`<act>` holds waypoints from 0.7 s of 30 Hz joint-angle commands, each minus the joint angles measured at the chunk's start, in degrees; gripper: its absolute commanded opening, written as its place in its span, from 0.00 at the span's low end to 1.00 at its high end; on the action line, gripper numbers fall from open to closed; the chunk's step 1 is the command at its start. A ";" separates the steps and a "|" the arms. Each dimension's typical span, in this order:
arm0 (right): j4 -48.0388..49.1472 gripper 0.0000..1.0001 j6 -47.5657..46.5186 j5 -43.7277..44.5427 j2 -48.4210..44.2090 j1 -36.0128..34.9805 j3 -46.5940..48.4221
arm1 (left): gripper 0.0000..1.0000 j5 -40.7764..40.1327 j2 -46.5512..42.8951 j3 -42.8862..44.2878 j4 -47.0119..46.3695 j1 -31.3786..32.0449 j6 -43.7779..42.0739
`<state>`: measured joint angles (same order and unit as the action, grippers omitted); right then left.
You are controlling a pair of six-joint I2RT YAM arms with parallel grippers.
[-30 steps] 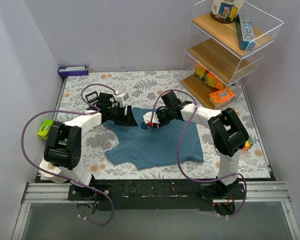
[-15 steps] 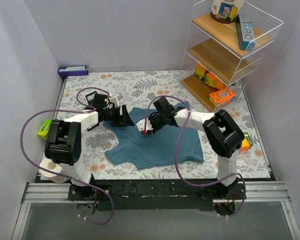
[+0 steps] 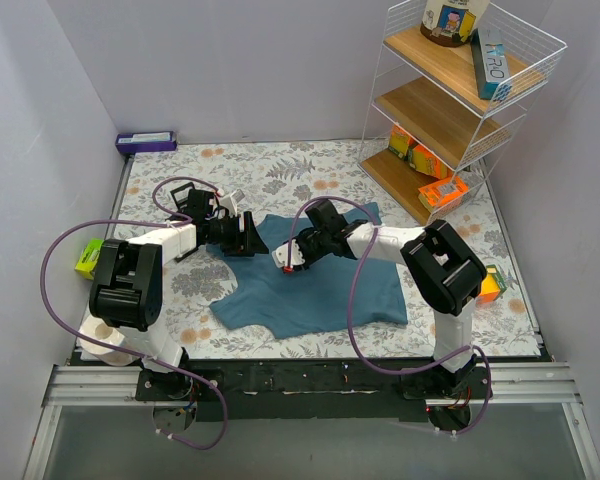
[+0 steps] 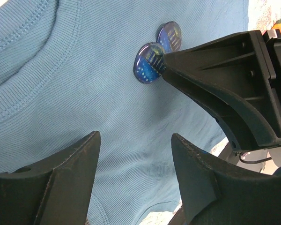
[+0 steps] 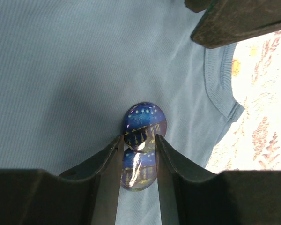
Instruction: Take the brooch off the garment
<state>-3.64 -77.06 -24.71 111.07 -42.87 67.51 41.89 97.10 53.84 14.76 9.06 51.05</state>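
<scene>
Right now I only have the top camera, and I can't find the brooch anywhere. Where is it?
Observer: The right wrist view shows the brooch as two shiny blue round discs, touching each other, lying on the teal shirt.
Operator: Is the right gripper grabbing it?
Observer: The right gripper has a finger against each side of the nearer disc. The other disc sits just beyond them.
Operator: And the left one?
Observer: In the left wrist view, the left gripper is open over bare cloth, short of the brooch, with nothing between its fingers.
</scene>
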 commanded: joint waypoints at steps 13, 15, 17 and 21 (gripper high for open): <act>10.23 0.35 2.00 1.07 1.08 -0.72 -0.71 | 0.61 2.32 0.46 0.03 -0.53 -0.53 -0.07; 10.84 0.33 2.70 0.19 1.08 -0.72 -0.62 | 0.61 2.76 0.63 0.03 -0.53 -0.53 -0.25; 11.72 0.32 3.14 -0.34 1.08 -0.63 -0.53 | 0.61 2.94 0.72 0.12 -0.35 -0.53 -0.42; 13.48 0.29 4.19 -1.30 1.26 -0.72 -0.53 | 0.61 5.04 0.81 0.21 -0.26 -0.80 -0.69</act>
<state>4.89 -74.37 -23.59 111.22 -43.27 66.89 43.64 98.30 53.82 14.72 8.73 51.18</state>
